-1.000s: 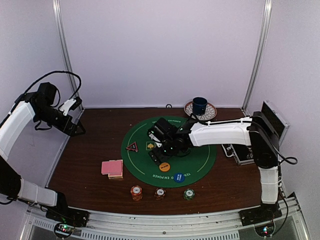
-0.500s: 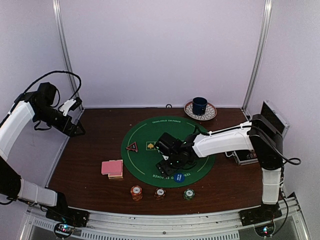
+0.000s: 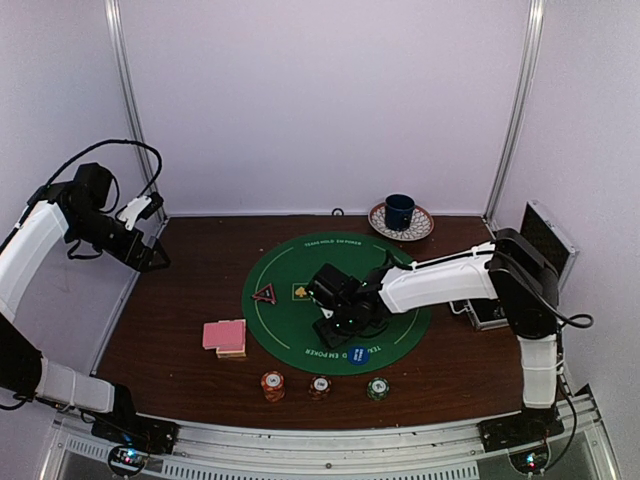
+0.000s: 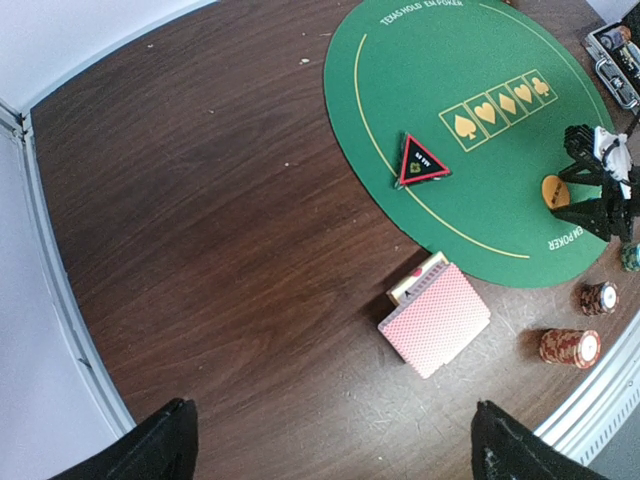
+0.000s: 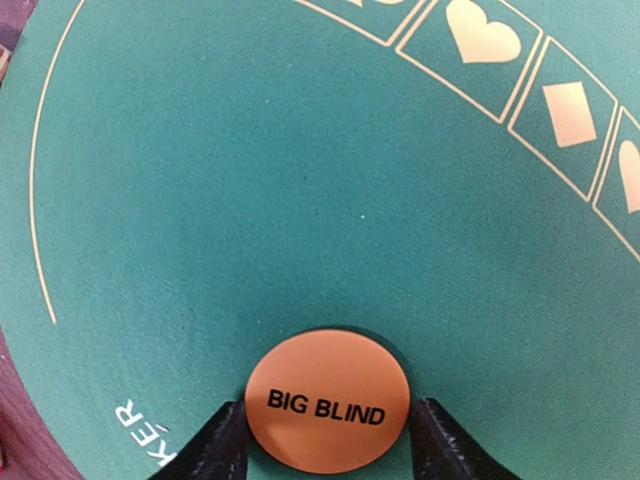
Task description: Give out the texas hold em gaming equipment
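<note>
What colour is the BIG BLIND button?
Orange with black lettering; the button shows best in the right wrist view.

We count three stacks of poker chips: an orange-red stack (image 3: 272,384), a dark stack (image 3: 320,387) and a green stack (image 3: 377,388). There are two button discs, an orange disc (image 5: 328,413) and a blue disc (image 3: 358,354). We count one each of the triangle marker (image 3: 264,294), pile of pink-backed cards (image 3: 225,334), green mat (image 3: 280,270), mug (image 3: 400,210), saucer (image 3: 420,229) and case (image 3: 550,238).

Robot test cell, lab-type. Plain pale panel walls (image 3: 330,100) and aluminium frame posts (image 3: 515,110) stand beyond the right gripper (image 3: 330,333). On its near side, a slotted metal rail (image 3: 320,442) carries both arm bases (image 3: 515,432). Beneath it is a dark wood table (image 3: 190,270) with a green poker mat (image 3: 285,262).
</note>
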